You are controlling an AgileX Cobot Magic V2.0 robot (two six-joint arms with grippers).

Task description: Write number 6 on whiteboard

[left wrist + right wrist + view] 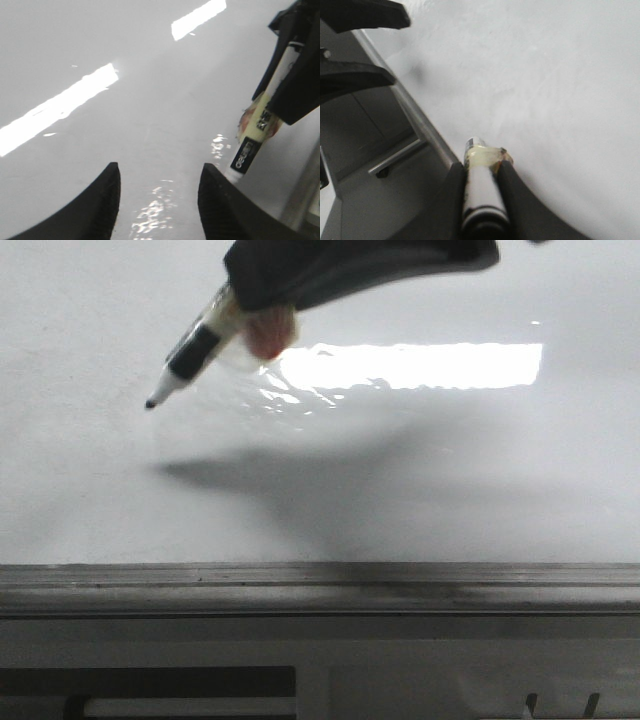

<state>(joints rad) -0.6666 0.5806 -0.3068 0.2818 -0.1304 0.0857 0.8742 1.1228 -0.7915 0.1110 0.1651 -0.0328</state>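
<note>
The whiteboard (pixel 90 490) fills most of the front view, shiny and white, with a bright patch of light (pixel 420 365) on it. No black stroke shows on it. A pen (pixel 190 358) hangs tilted over the board, its dark tip pointing down to the left. The right gripper (pixel 481 187) is clamped on the pen. The left gripper (pixel 159 200) has its jaws apart over bare board. A grey rail (pixel 320 585) runs along the near edge.
</note>
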